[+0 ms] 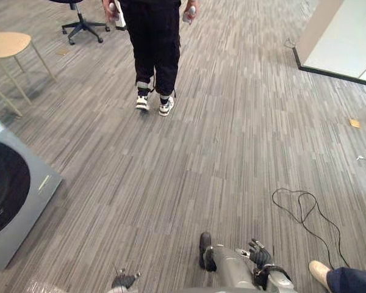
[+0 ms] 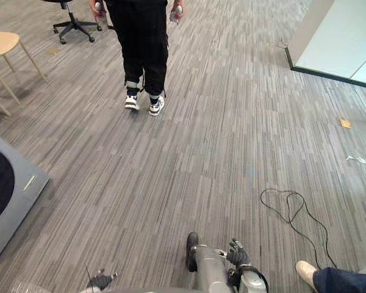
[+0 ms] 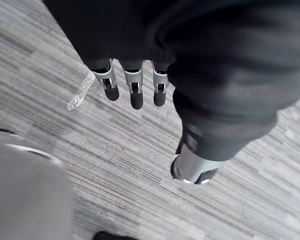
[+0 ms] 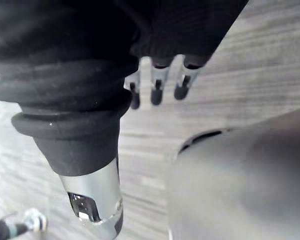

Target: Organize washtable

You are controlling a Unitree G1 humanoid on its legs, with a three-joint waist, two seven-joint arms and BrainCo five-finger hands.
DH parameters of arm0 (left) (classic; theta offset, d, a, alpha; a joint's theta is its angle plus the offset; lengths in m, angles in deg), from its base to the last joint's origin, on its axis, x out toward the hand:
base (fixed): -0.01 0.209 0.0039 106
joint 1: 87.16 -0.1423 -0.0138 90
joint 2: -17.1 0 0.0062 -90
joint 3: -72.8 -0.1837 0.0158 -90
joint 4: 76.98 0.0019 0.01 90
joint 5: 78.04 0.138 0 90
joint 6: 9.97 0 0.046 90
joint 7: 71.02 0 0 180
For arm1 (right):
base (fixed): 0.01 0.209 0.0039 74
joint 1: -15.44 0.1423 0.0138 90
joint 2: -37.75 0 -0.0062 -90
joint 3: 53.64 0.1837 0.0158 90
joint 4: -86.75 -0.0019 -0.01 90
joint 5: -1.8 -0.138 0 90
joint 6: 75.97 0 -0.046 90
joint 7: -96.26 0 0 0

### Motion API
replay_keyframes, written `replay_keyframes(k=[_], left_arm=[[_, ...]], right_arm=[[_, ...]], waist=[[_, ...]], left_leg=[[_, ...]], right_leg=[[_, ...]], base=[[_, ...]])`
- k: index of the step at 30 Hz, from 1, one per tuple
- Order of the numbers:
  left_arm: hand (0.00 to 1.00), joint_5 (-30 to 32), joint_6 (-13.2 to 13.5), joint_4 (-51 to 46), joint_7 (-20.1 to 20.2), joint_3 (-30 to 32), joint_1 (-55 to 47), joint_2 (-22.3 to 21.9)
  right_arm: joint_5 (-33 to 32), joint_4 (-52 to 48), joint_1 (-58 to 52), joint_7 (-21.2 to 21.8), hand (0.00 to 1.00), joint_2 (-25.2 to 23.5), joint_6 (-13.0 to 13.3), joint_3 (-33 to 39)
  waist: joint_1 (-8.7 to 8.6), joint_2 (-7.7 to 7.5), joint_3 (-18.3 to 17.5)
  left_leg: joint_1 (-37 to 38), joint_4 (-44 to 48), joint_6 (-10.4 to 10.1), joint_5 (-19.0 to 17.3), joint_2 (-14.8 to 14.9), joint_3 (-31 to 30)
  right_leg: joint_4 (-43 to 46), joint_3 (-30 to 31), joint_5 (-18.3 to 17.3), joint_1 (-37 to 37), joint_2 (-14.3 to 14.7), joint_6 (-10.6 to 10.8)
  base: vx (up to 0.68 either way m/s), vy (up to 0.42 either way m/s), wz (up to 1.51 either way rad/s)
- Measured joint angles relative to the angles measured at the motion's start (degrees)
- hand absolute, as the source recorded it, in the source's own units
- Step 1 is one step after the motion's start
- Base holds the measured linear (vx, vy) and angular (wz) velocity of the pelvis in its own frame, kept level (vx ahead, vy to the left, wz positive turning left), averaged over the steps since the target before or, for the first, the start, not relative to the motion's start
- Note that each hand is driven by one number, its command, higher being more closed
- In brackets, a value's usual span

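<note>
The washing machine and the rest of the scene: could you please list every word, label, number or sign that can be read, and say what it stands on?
No text can be read in any view.
Pale strip on the front of the washing machine: too small to read.
Yellow scrap on the floor: no legible print.
</note>
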Motion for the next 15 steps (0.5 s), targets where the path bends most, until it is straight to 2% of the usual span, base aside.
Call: replay_keyframes(k=[1,2,3,4,5,6,7,8,9,10,11,12,13,14,15], left_arm=[[0.0,-0.02,-0.17,0.0,0.13,1.28,-0.21,-0.24],[0.0,-0.04,-0.49,-0.12,0.7,1.52,-0.39,-0.18],[0.0,-0.15,-0.75,-0.34,0.65,1.62,-0.43,-0.1],[0.0,-0.23,-0.85,-0.66,0.71,1.6,-0.52,-0.07],[0.0,-0.23,-0.85,-1.4,0.67,1.07,-0.8,0.6],[0.0,-0.3,-0.78,-2.52,0.55,-0.17,-0.89,1.33],[0.0,-0.3,-0.8,-2.81,0.47,-1.58,-0.96,1.41],[0.0,-0.29,-0.89,-2.65,0.49,-3.17,-1.29,1.13],[0.0,-0.35,-0.9,-2.56,0.55,-3.9,-1.34,1.1],[0.0,-0.46,-0.88,-2.46,0.49,-4.55,-1.59,1.21],[0.0,-0.64,-0.91,-2.33,0.41,-5.53,-1.96,1.27],[0.0,-0.71,-0.89,-2.3,0.34,-5.99,-2.19,1.34],[0.0,-0.91,-0.78,-2.22,0.13,-7.4,-3.27,1.99],[0.0,-1.12,-0.72,-2.2,-0.1,-8.12,-3.11,2.68],[0.0,-1.18,-0.65,-2.22,-0.59,-8.31,-1.73,3.18]], right_arm=[[0.06,0.07,-0.11,-0.01,0.0,0.13,-0.42,-0.36],[0.23,0.42,-0.1,0.0,0.0,0.46,-0.86,-1.8],[0.39,1.28,-0.13,-0.1,0.0,0.55,-1.23,-3.5],[0.42,1.92,-0.1,-0.1,0.0,0.49,-1.43,-4.22],[0.92,2.15,-0.11,-0.13,0.0,0.44,-1.69,-5.71],[1.44,2.67,0.24,-0.15,0.0,0.59,-2.09,-7.67],[1.92,3.1,0.58,-0.19,0.0,1.01,-2.07,-8.74],[2.77,4.0,1.21,-0.18,0.0,1.42,-2.09,-9.71],[3.88,4.34,1.6,-0.22,0.0,1.72,-2.1,-9.83],[4.14,4.34,1.62,-0.24,0.0,1.75,-2.04,-9.9],[4.16,4.37,1.34,-0.25,0.0,1.84,-1.97,-10.08],[4.17,4.5,1.32,-0.26,0.0,1.93,-1.95,-10.15],[4.15,4.88,1.43,-1.04,0.0,1.6,-1.83,-11.72],[4.22,4.87,1.2,-1.25,0.0,1.31,-1.66,-12.01],[4.28,4.79,1.11,-1.36,0.0,1.11,-1.41,-11.91]], waist=[[0.14,0.24,0.11],[1.01,1.01,0.68],[1.98,0.6,1.0],[2.35,0.23,1.25],[3.0,-0.96,1.5],[3.23,-1.94,1.86],[3.14,-2.0,2.16],[3.6,-1.56,2.38],[4.28,-1.6,2.48],[5.17,-1.76,2.47],[5.96,-1.56,2.49],[6.17,-1.47,2.54],[6.27,-1.76,1.99],[5.72,-2.91,1.62],[4.94,-4.31,1.06]], left_leg=[[-2.34,4.76,0.34,8.82,1.17,-0.02],[-6.99,16.87,1.6,7.54,5.7,1.8],[-11.67,26.29,2.46,1.47,9.21,4.35],[-13.87,29.19,2.31,-1.35,9.67,4.62],[-17.39,31.31,2.54,-4.84,9.32,4.15],[-22.84,30.67,1.7,-8.19,7.75,3.26],[-26.89,27.72,0.29,-10.6,6.77,2.59],[-30.73,21.89,0.26,-13.4,5.39,3.11],[-33.08,15.47,0.34,-13.98,3.62,3.4],[-34.83,6.88,-0.18,-13.62,1.78,3.15],[-35.33,-7.12,-2.67,-11.6,-0.06,1.54],[-35.38,-12.34,-3.56,-7.91,-0.49,0.85],[-34.98,-12.35,-1.11,-2.67,-2.86,1.71],[-35.61,-11.18,-0.11,-4.17,-3.79,2.14],[-36.86,-8.64,1.72,-7.02,-5.17,2.19]], right_leg=[[-1.58,0.23,-0.7,2.49,0.65,-0.22],[-4.42,0.99,-1.19,7.8,2.23,-0.75],[-6.65,1.79,-2.03,12.96,3.01,-1.91],[-8.09,2.08,-2.58,15.72,3.02,-2.11],[-9.93,2.96,-4.5,19.53,2.34,-2.01],[-11.78,3.27,-7.57,23.38,1.25,-0.43],[-11.96,3.3,-8.91,25.43,0.9,-0.25],[-11.59,4.0,-10.75,27.68,0.19,0.46],[-11.12,4.75,-12.23,28.84,-0.81,1.44],[-10.24,5.89,-14.41,29.42,-2.04,2.58],[-9.95,7.35,-16.7,30.88,-3.44,4.33],[-9.9,8.22,-17.8,31.65,-3.94,5.06],[-9.77,10.35,-20.21,32.7,-5.79,4.01],[-9.21,11.14,-20.36,32.74,-6.64,3.23],[-5.47,12.77,-19.68,30.99,-7.59,3.4]], base=[[0.77,-0.182,-0.18],[0.72,-0.148,-0.31],[0.69,-0.141,-0.26],[0.63,-0.121,-0.13],[0.6,-0.082,0.1],[0.66,-0.035,0.17],[0.5,0.024,0.08],[0.48,0.106,-0.12],[0.48,0.18,-0.4],[0.59,0.266,-0.56],[0.5,0.259,-0.57],[0.68,0.346,-0.62],[0.61,0.294,-0.33],[0.64,0.292,-0.14],[0.51,0.236,0.17]])
